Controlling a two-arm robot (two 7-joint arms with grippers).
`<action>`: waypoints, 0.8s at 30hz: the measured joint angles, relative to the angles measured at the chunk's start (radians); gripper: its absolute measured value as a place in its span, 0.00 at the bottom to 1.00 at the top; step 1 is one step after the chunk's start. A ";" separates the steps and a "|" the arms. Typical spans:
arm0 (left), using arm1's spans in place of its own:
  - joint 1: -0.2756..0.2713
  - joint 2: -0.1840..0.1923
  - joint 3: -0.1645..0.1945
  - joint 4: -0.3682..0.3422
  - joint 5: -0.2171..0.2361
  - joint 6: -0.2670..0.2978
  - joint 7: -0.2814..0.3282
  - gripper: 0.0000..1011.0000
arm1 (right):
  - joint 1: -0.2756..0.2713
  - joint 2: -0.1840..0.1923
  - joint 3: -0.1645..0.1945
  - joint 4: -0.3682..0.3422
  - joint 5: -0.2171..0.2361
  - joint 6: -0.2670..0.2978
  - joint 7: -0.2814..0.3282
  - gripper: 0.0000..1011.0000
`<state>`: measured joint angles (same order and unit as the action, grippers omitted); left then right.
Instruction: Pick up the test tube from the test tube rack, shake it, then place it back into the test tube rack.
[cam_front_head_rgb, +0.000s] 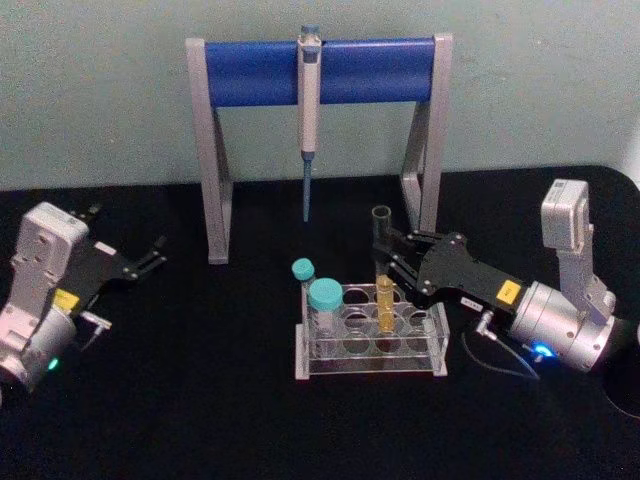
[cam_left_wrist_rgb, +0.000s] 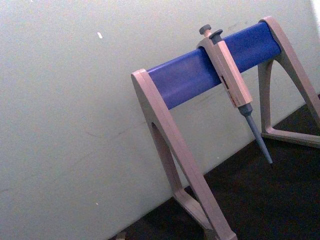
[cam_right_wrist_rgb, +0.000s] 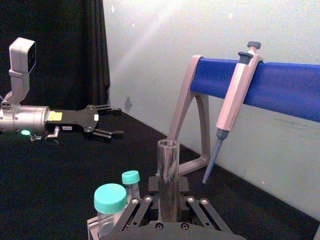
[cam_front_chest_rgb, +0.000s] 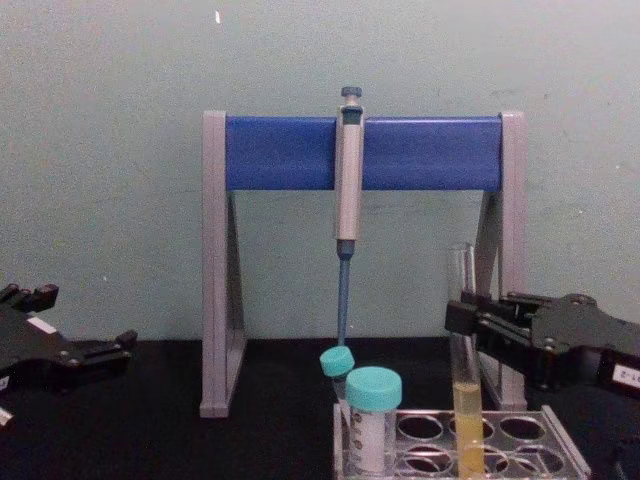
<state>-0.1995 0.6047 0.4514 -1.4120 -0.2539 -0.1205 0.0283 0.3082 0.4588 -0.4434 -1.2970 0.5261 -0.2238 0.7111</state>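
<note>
Right gripper (cam_front_head_rgb: 385, 260): at work, set around the upper part of the test tube (cam_front_head_rgb: 386, 305). Whether it presses the glass, I cannot tell.
Test tube: upright, its foot in the test tube rack (cam_front_head_rgb: 370, 368) just below this gripper, with yellow liquid in the lower part.
Left gripper (cam_right_wrist_rgb: 120, 122): parked well apart beyond the rack, jaws spread, holding nothing.
Writing: one yellow sticker (cam_front_head_rgb: 507, 291) on each gripper body; print too small to read.
Capped tubes (cam_front_head_rgb: 323, 296): two, teal, at the rack's far end from my right gripper.
Pipette stand (cam_front_head_rgb: 250, 72): behind the rack, a pipette (cam_front_head_rgb: 309, 110) hanging.
</note>
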 joint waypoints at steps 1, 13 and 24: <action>0.000 0.000 0.000 0.000 0.000 0.000 0.000 0.99 | 0.000 0.000 0.000 0.001 -0.001 0.000 0.000 0.21; 0.000 0.000 0.000 0.000 0.000 0.000 0.000 0.99 | -0.001 -0.002 0.000 0.007 -0.009 0.003 -0.003 0.21; 0.000 0.000 0.000 0.000 0.000 0.000 0.000 0.99 | 0.000 -0.001 -0.001 0.010 -0.017 0.007 -0.003 0.21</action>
<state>-0.1995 0.6047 0.4514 -1.4120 -0.2539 -0.1205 0.0283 0.3080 0.4575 -0.4448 -1.2870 0.5095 -0.2168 0.7081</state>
